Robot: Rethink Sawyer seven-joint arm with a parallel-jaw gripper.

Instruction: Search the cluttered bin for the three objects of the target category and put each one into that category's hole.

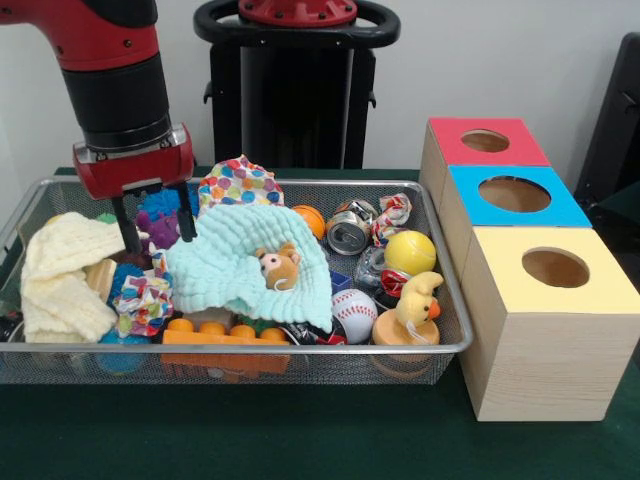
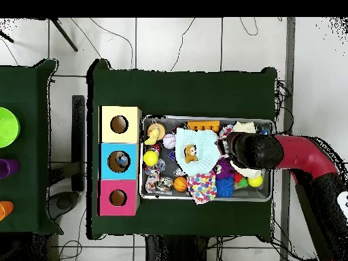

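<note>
The wire-mesh bin (image 1: 300, 348) is full of toys and cloths; it also shows in the overhead view (image 2: 163, 117). My gripper (image 1: 156, 222) is open, above the bin's left part, its fingers (image 1: 127, 225) on either side of a purple fuzzy ball (image 1: 160, 230). In the overhead view the arm (image 2: 258, 151) hides it. The blue-topped box (image 1: 470, 205) has a round hole (image 1: 514, 193). From overhead, a silvery, light blue piece (image 2: 122, 160) lies inside that hole. A crumpled silvery piece (image 1: 370, 267) lies beside a can; I cannot tell whether it is plastic.
A mint cloth (image 1: 250, 262) with a small bear covers the bin's middle. A cream knit cloth (image 1: 65, 275) lies left and a dotted cloth (image 1: 238, 183) behind. Cans (image 1: 348, 232), a yellow ball (image 1: 410, 252) and a baseball (image 1: 353, 312) lie right. Red (image 1: 450, 140) and yellow (image 1: 520, 300) boxes flank the blue one.
</note>
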